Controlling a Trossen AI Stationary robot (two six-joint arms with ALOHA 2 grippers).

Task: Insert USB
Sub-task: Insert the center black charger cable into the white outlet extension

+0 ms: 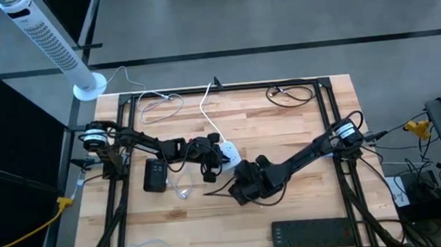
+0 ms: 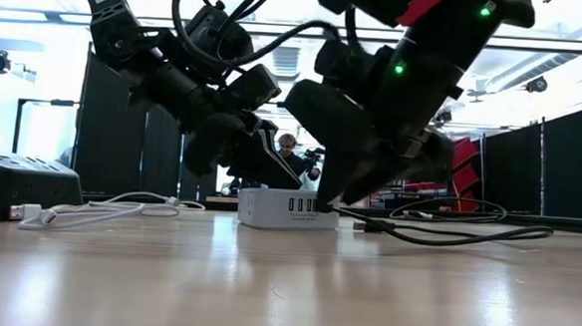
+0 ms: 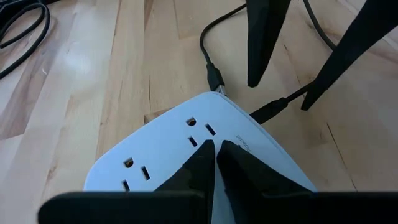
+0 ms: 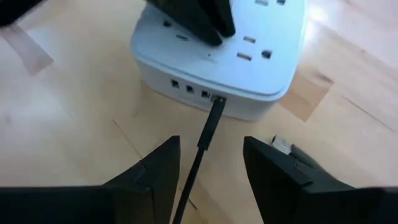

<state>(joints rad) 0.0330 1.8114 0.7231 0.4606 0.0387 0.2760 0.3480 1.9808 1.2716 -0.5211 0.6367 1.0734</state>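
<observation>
A white charger hub (image 4: 249, 68) rests flat on the wooden table (image 1: 284, 134), its row of USB ports facing my right gripper. A black USB plug (image 4: 211, 121) sticks into one port, and its cable runs back between my right gripper's (image 4: 211, 152) open fingers, which stand on either side of it. My left gripper (image 3: 216, 149) is shut, with its tips on the hub's top (image 3: 180, 134). A second black USB plug (image 3: 214, 76) lies on the table beside the hub. My left gripper presses its shut fingertips (image 3: 202, 155) down on the hub's top face (image 3: 239, 146), beside the outlet slots. It comes slanting down from the table's left side. The hub lies flat on the table under it.
A black box (image 1: 155, 176) and loose white cables (image 1: 182, 191) lie left of the hub. A black power strip (image 1: 319, 230) sits at the near right edge. Black cable (image 1: 289, 94) coils at the far right. A person (image 2: 290, 153) stands in the room behind.
</observation>
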